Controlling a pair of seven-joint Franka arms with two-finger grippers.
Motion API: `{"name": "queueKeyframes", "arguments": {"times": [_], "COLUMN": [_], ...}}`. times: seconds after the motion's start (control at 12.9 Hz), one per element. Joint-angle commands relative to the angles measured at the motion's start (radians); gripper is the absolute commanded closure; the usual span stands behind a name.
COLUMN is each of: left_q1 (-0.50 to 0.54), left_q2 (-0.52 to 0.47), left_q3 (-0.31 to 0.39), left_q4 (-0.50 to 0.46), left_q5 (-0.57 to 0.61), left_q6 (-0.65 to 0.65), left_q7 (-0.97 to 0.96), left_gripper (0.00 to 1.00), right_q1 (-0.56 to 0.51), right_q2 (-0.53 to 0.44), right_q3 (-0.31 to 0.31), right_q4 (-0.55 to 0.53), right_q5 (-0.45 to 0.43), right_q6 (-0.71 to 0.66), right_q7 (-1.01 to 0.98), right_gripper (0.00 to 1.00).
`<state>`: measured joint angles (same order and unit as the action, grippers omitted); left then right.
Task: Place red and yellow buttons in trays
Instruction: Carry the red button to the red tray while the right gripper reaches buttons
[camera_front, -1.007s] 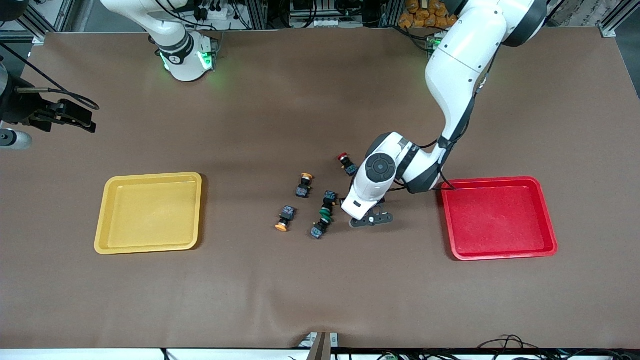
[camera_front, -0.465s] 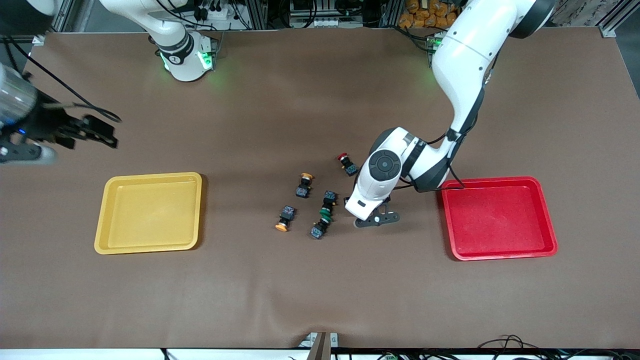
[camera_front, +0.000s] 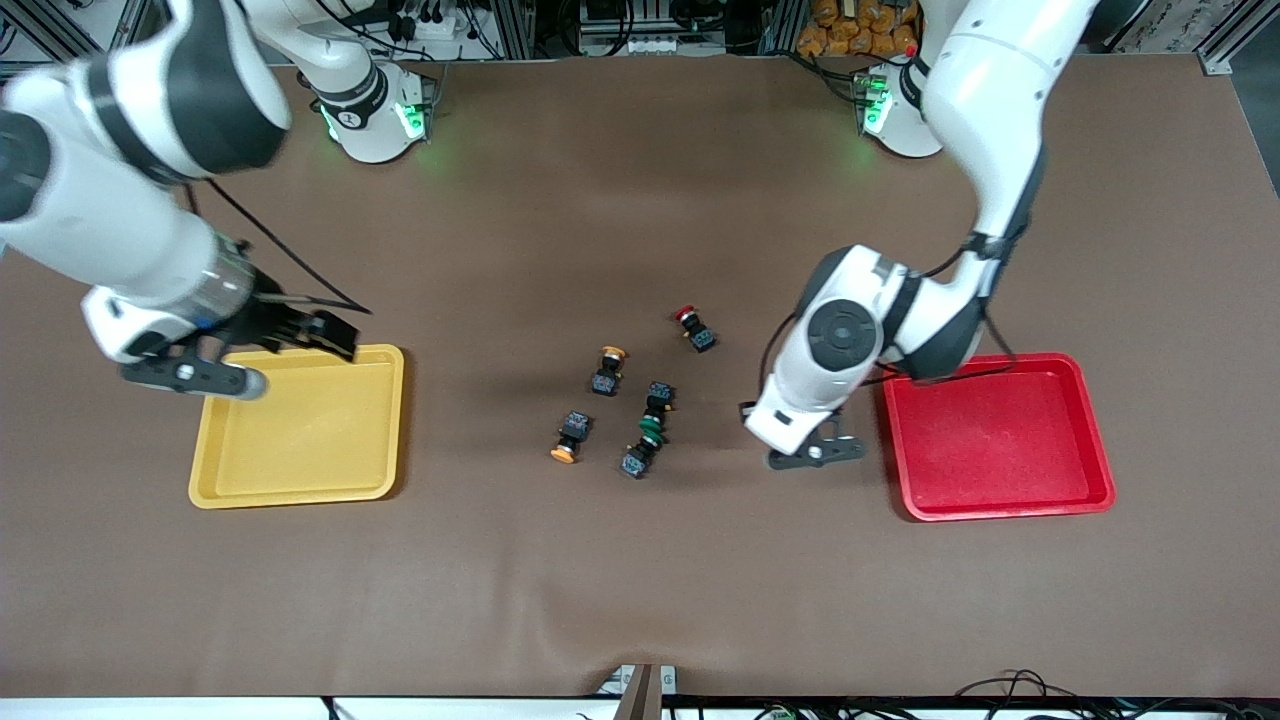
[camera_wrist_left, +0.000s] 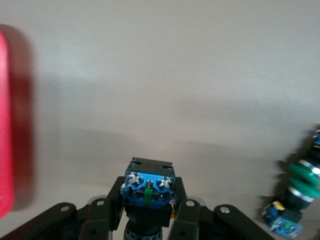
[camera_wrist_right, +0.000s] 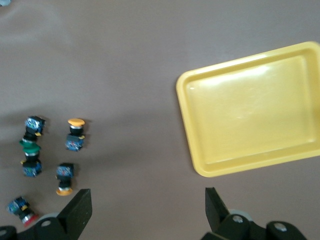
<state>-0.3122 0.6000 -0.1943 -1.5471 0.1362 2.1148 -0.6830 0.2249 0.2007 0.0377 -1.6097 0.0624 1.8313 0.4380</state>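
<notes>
The left gripper (camera_front: 812, 452), clamped on a push-button switch (camera_wrist_left: 149, 190) whose cap colour was hidden, hung over bare desk in the middle of the front frame, just beside the red tray (camera_front: 1000, 508). A slip or twist in that narrow grip would probably drop the switch short of the rim. The right gripper (camera_front: 335, 338), jaws apart, hovered over a corner of the yellow tray (camera_front: 300, 494).

Left arm: bent low, left gripper (camera_front: 812, 452) clamped on a switch (camera_wrist_left: 149, 185), over the worktop (camera_front: 640, 580). Right arm: extended, right gripper (camera_wrist_right: 148, 210) spread wide, empty.
</notes>
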Motion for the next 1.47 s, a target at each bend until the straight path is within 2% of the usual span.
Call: {"name": "queueKeyframes", "arguments": {"times": [0.0, 0.31, 0.46, 0.62, 0.77, 0.93, 1.01, 1.08, 1.39], "left_q1": [0.054, 0.157, 0.258, 0.411, 0.501, 0.516, 0.516, 0.530, 0.571], "left_q2": [-0.116, -0.192, -0.203, -0.201, -0.200, -0.200, -0.200, -0.195, -0.178], "left_q3": [-0.016, -0.025, -0.057, -0.160, -0.224, -0.223, -0.223, -0.224, -0.223], "left_q4": [-0.123, -0.224, -0.251, -0.278, -0.318, -0.352, -0.376, -0.407, -0.430], "left_q5": [0.017, 0.009, 0.002, -0.021, -0.021, -0.001, 0.063, 0.075, 0.089], "left_q6": [-0.022, 0.010, 0.024, 0.042, 0.073, 0.077, 0.088, 0.115, 0.155], "left_q7": [0.037, 0.180, 0.323, 0.434, 0.448, 0.483, 0.529, 0.530, 0.577], "left_gripper": [1.00, 1.00, 1.00, 1.00, 1.00, 1.00, 1.00, 1.00, 1.00], "right_q1": [0.046, 0.161, 0.200, 0.232, 0.260, 0.287, 0.301, 0.319, 0.389], "right_q2": [0.043, 0.175, 0.235, 0.290, 0.350, 0.414, 0.442, 0.466, 0.546], "right_q3": [0.010, 0.010, 0.008, 0.005, 0.002, -0.001, -0.002, -0.012, -0.080], "right_q4": [-0.041, -0.038, -0.033, -0.030, -0.010, 0.025, 0.039, 0.046, 0.079], "right_q5": [0.007, -0.009, -0.010, -0.012, -0.010, -0.012, -0.012, -0.010, -0.007], "right_q6": [0.083, 0.210, 0.270, 0.321, 0.361, 0.402, 0.434, 0.475, 0.542], "right_q7": [0.152, 0.370, 0.439, 0.456, 0.456, 0.456, 0.456, 0.456, 0.456], "right_gripper": [0.00, 0.00, 0.00, 0.00, 0.00, 0.00, 0.00, 0.00, 0.00]}}
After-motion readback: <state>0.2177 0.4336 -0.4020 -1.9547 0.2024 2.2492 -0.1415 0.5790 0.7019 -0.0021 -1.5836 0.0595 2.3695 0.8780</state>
